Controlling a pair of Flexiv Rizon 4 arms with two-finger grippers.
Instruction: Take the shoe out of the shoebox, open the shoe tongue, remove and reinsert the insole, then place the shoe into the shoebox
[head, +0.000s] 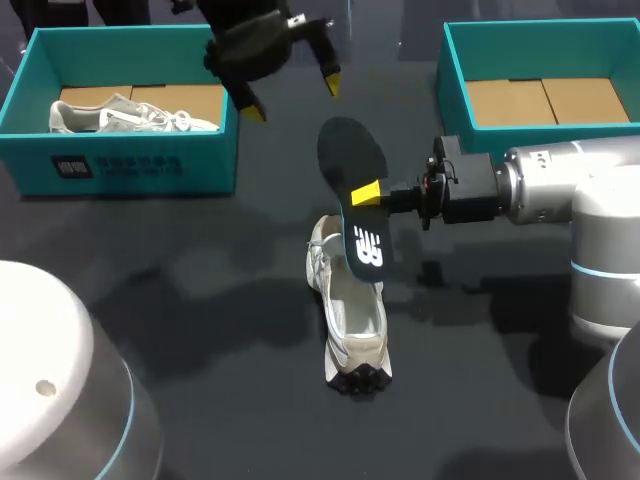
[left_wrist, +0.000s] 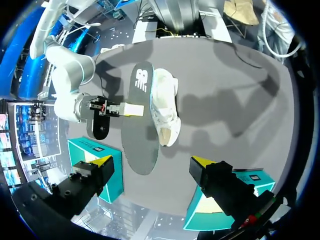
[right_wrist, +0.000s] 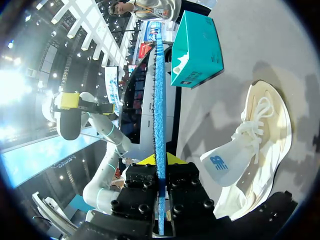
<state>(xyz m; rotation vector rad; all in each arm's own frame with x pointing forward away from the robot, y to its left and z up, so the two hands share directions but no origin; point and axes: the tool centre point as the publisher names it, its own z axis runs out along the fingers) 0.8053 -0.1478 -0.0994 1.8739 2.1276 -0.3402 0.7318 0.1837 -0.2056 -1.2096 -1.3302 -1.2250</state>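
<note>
Insole pinched by right gripper above shoe, left gripper spread, seemingly empty

- The insole is matt, dark foam, rough along its edge.
- The shoe is pale cloth with woven laces.
- The far-right shoebox has smooth teal card walls.
- The table looks matt.

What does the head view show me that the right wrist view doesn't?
Head only: the open left pincer above the table, and the insole's broad dark face. Right wrist only: the insole's thin blue edge clamped in the right pincer, and the shoe's side. Both: the insole, the shoe on the table, and the box holding another shoe.
</note>
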